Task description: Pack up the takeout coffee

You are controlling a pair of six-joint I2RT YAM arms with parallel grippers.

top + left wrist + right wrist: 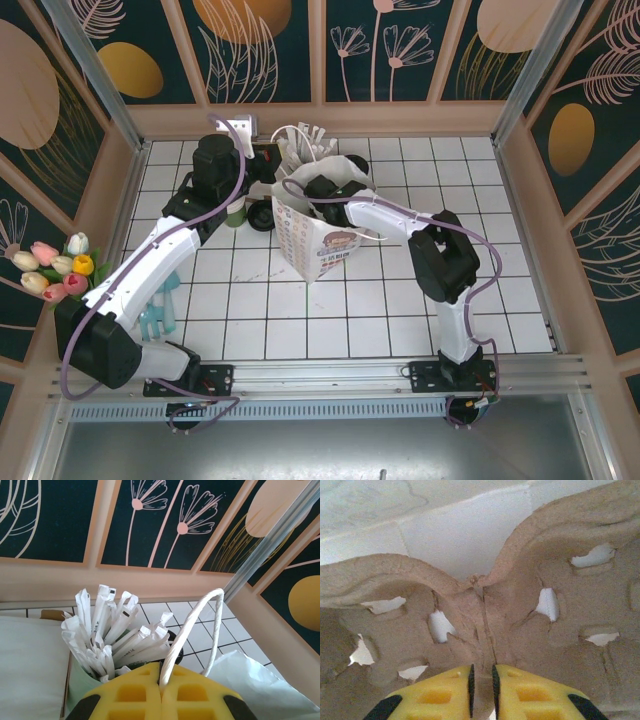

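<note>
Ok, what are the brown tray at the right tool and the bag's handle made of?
The tray looks like moulded paper pulp: matte brown, fibrous, ragged-edged holes. The handle seems twisted white paper cord: matte, spiral ridges.

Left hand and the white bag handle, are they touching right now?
Touching. The left wrist view shows the left hand shut, with the white handle pinched in the seam between its yellow fingers.

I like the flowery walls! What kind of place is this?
Probably a pretend café takeout counter: there's a printed paper bag, a bunch of wrapped straws and a pulp cup carrier.
</note>
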